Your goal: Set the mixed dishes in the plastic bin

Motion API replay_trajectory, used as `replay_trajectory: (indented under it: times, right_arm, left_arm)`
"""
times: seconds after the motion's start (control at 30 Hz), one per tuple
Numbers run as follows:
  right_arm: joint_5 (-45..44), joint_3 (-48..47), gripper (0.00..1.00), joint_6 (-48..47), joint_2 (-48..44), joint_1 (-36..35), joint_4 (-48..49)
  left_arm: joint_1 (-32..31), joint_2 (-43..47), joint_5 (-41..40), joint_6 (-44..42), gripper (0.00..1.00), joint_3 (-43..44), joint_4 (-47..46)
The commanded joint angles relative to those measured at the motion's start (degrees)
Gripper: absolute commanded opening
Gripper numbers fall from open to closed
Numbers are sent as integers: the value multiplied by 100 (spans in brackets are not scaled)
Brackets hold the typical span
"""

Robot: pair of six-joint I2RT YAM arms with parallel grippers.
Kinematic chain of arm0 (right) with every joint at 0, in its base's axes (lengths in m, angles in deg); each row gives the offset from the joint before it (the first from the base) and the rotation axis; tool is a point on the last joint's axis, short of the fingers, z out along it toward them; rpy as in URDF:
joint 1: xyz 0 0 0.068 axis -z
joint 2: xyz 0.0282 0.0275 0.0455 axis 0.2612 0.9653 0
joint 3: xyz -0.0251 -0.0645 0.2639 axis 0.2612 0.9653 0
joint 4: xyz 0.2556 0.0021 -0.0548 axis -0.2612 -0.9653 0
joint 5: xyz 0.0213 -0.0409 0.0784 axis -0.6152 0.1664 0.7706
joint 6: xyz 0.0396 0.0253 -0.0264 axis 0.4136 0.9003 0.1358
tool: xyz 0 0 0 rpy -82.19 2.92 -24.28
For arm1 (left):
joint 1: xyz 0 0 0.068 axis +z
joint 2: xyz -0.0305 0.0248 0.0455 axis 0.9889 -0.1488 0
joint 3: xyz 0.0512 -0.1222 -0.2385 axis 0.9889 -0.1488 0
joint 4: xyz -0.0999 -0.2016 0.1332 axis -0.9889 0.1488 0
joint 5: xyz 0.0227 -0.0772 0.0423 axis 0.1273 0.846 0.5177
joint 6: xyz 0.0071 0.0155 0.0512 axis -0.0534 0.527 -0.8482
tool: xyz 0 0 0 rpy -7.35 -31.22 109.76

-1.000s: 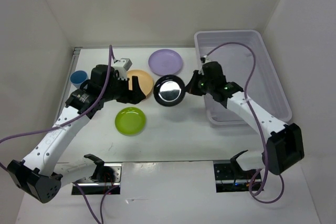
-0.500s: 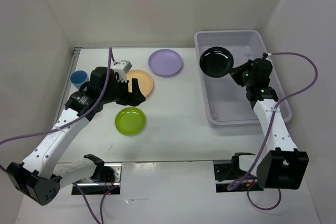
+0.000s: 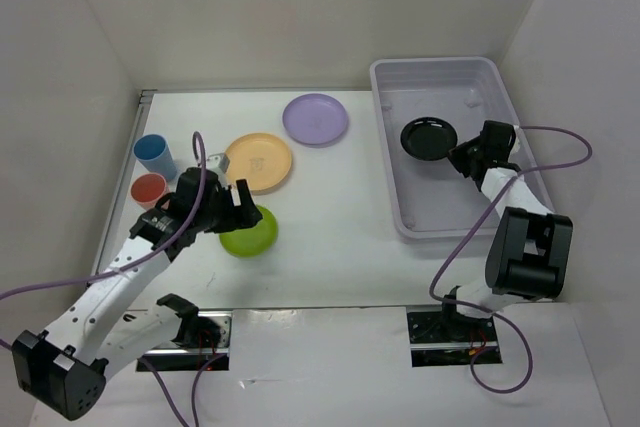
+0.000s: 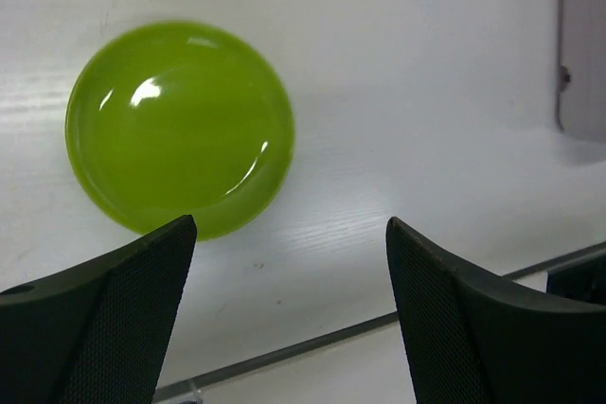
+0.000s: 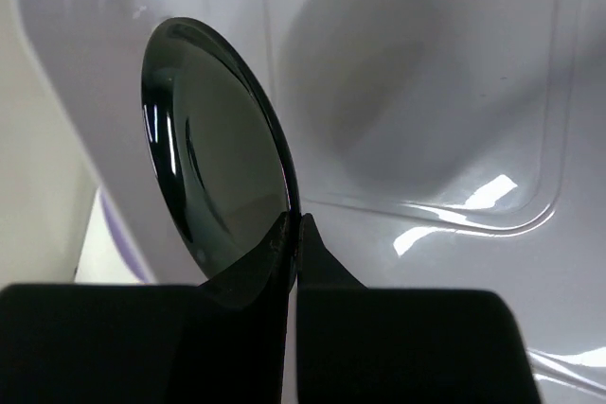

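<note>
Since a second ago the right tool has carried the black plate from the middle of the surface into the plastic bin at 2 o'clock. The plate is pinched by its rim and not yet released. Left tool, jaws wide and empty, now hangs over the lime green plate at 8 o'clock. I count five items outstanding: that plate, the pale orange plate at 10, the lavender plate at 12, and the blue cup and salmon-red cup at 9. I judge nothing obstructs.

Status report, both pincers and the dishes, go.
Report: left pincer open, above edge of lime plate; right pincer shut on black plate, inside bin; nothing between left pincer and lime plate.
</note>
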Motion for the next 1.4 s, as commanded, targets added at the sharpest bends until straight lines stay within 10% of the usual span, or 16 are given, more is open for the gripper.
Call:
replay_trajectory:
  times: [0.0,0.37,0.8,1.17,1.37]
  right_arm:
    - [-386,-170,0,43,203,-29,482]
    - [-571,-486,15,-115,1196,-82,359]
    - [-1220,-644,89,-397,769,-538,-1]
    - [-1460,-995,99,-1011,-499,-1830,-133]
    - [-239,-1259,99,-1311,-386,-3163,-133]
  left_arm:
    - [33,390,-585,1136,88,-370,-337]
    - [147,743,-727,3002,87,-1469,-822]
    - [147,1761,-594,4451,90,-2988,-814]
    - [200,2149,-1041,4910,77,-3658,-1349]
    - [261,773,-1051,4823,75,-3316,-1797]
